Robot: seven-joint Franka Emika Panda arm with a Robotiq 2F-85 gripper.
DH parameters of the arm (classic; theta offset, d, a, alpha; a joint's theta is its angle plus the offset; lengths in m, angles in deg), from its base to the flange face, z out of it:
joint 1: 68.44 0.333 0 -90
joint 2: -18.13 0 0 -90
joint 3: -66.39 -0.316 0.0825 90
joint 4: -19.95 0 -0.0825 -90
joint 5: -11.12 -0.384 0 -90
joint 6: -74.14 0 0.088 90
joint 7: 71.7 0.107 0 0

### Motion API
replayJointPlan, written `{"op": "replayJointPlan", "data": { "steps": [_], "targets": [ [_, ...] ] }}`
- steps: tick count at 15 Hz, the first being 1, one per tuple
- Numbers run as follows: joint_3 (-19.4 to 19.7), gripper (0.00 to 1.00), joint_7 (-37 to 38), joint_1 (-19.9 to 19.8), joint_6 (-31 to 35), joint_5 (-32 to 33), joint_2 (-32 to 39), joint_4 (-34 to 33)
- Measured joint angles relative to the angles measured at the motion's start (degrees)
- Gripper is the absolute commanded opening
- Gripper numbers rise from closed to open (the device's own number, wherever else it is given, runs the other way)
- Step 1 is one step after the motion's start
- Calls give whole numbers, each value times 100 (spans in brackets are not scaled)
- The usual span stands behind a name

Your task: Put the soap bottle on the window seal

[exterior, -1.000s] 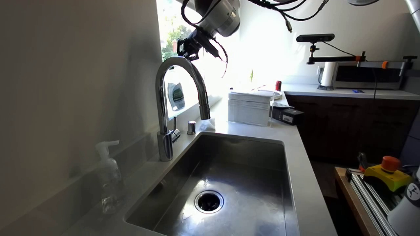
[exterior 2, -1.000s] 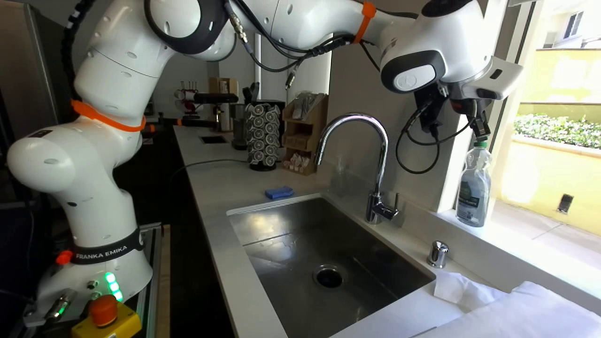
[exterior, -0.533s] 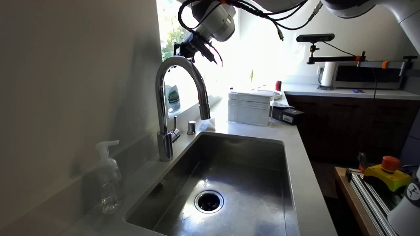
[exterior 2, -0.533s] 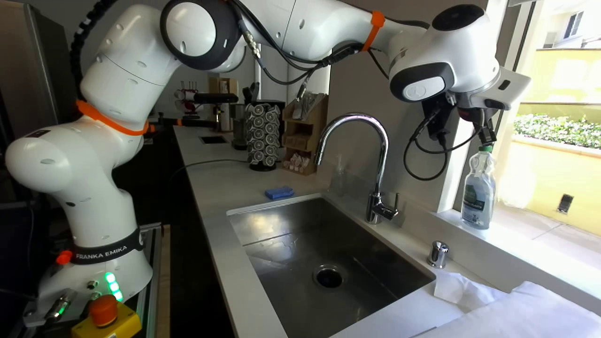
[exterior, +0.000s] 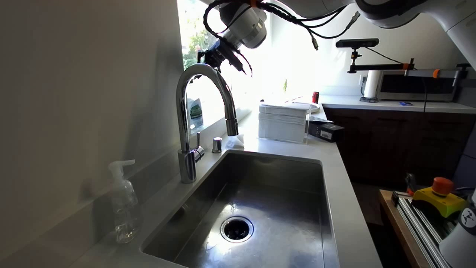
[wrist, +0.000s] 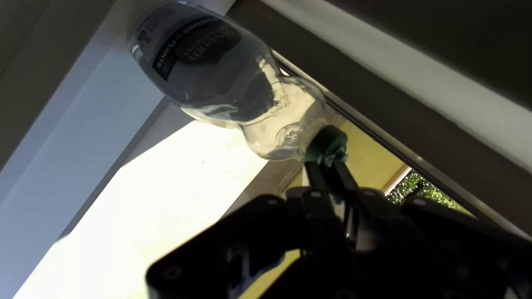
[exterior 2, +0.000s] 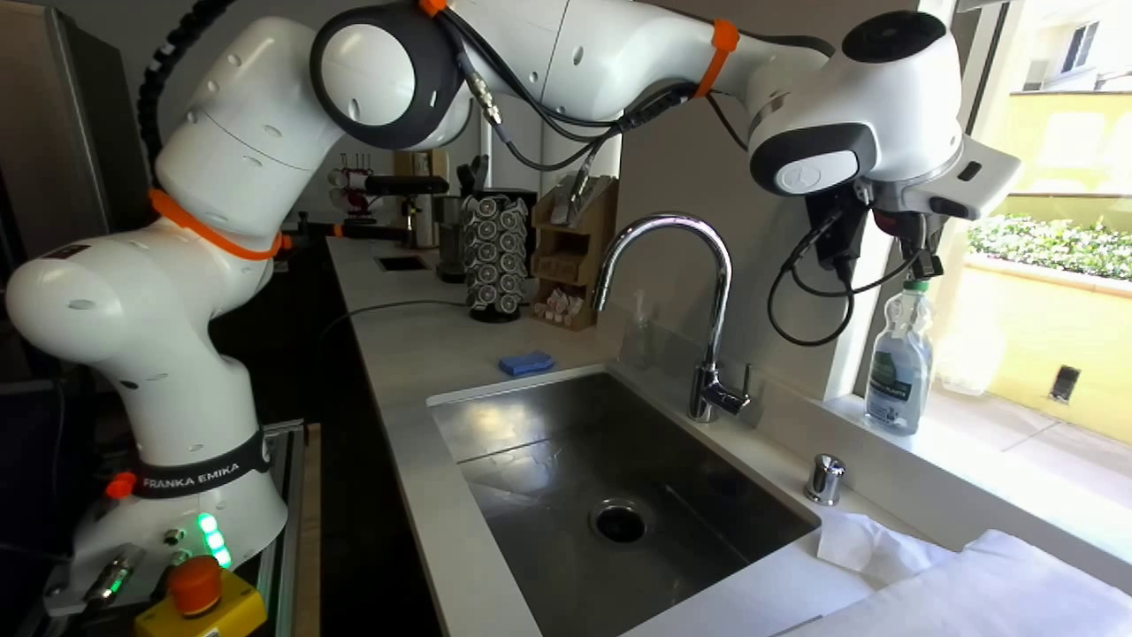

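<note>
The soap bottle [exterior 2: 900, 372] is translucent, with pale blue liquid, a dark label and a green cap. My gripper [exterior 2: 924, 265] is above it. In the wrist view the black fingers [wrist: 316, 176] are shut on the green cap of the soap bottle [wrist: 224, 70]. The bottle leans slightly. Its base is at the pale window sill [exterior 2: 982, 464], which shows also in the wrist view [wrist: 104, 108]; I cannot tell whether the base rests flat. In an exterior view the bottle [exterior: 196, 113] shows through the faucet's arch, its top hidden.
The arched faucet [exterior 2: 725, 283] stands beside the sink [exterior: 282, 208]. The window's side frame [exterior 2: 853, 354] is close to the bottle. A chrome cap [exterior 2: 825, 478] and white cloth [exterior 2: 1017, 584] lie along the counter. A clear pump dispenser [exterior: 124, 208] stands near the wall.
The arm has reached farther toward the window and lowered, carrying the bottle slightly down and outward. In the last half second the bottle's base has shifted little and the bottle leans a little less.
</note>
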Motion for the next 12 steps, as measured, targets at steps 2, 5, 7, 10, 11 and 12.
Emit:
{"op": "replayJointPlan", "data": {
  "steps": [2, 5, 7, 10, 11, 12],
  "targets": [
    [-14, 40, 0, -33, -15, -1, 31, -59],
    [-19, 60, 0, -48, -19, -1, 48, -134],
    [-30, 76, 0, -48, -19, -1, 48, -164],
    [-49, 98, 0, -48, -19, -1, 48, -184],
    [-47, 100, 5, -48, -33, 6, 43, -186],
    [-33, 100, 8, -45, -42, 34, 33, -186]
  ]
}}
